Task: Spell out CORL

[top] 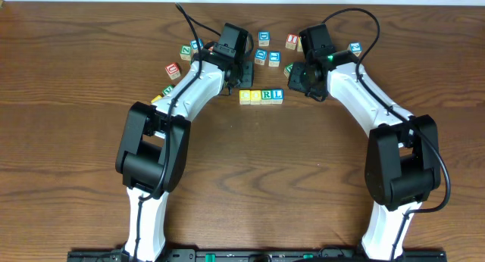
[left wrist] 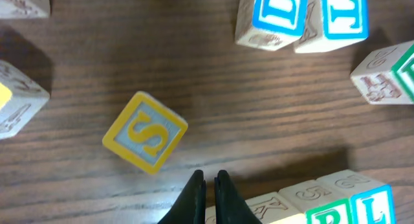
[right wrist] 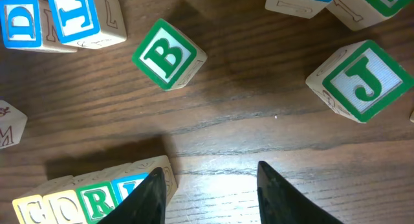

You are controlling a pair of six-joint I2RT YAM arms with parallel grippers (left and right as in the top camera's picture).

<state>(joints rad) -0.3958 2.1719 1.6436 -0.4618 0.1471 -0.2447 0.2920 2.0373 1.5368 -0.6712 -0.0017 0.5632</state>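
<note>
Judging by looks, the CORL cubes [top: 261, 96] are light, stiff wood; grip opposite flat sides. Left jaws clenched empty, right jaws released.

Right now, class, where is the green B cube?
In the right wrist view the green B cube sits upper left, just right of the blue I cube.

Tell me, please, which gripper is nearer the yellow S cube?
Left. The left gripper is beside the yellow S cube; the right gripper is past the L cube.
</note>
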